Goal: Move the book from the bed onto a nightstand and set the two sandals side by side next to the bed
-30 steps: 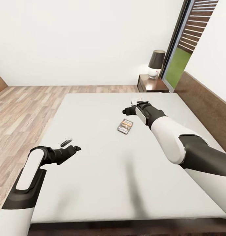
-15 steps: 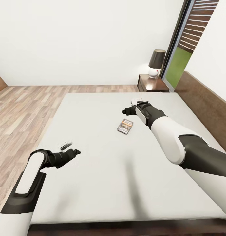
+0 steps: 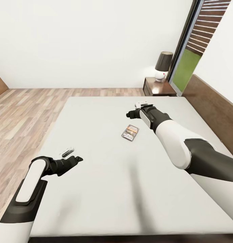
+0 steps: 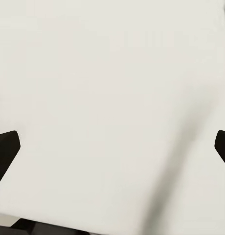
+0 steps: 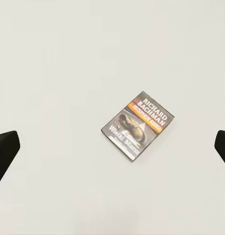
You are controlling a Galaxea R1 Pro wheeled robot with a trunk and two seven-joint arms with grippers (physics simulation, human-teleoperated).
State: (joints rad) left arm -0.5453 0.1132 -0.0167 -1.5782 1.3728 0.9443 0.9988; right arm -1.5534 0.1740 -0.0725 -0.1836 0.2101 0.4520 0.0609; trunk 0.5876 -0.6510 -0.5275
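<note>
The book (image 3: 130,132), a thin dark paperback with an orange band, lies flat on the bed (image 3: 106,182) right of the mattress's middle. My right gripper (image 3: 130,114) hovers open just beyond it, above the mattress. In the right wrist view the book (image 5: 137,126) lies between the spread fingertips (image 5: 5,152), untouched. My left gripper (image 3: 77,158) hangs open over the bed's left part, and its wrist view holds bare mattress (image 4: 112,98) between the fingertips (image 4: 5,149). The nightstand (image 3: 159,88) with its black-shaded lamp (image 3: 163,65) stands past the bed's far right corner. The two sandals are out of view.
A dark wooden headboard (image 3: 214,111) runs along the bed's right side. A tall dark-framed window (image 3: 189,50) stands behind the nightstand. Wood-plank floor (image 3: 25,111) lies left of and beyond the bed, up to a white wall.
The whole picture has shifted slightly, so the camera moved. My left gripper has drawn back a little toward me. The right gripper and the book keep their places.
</note>
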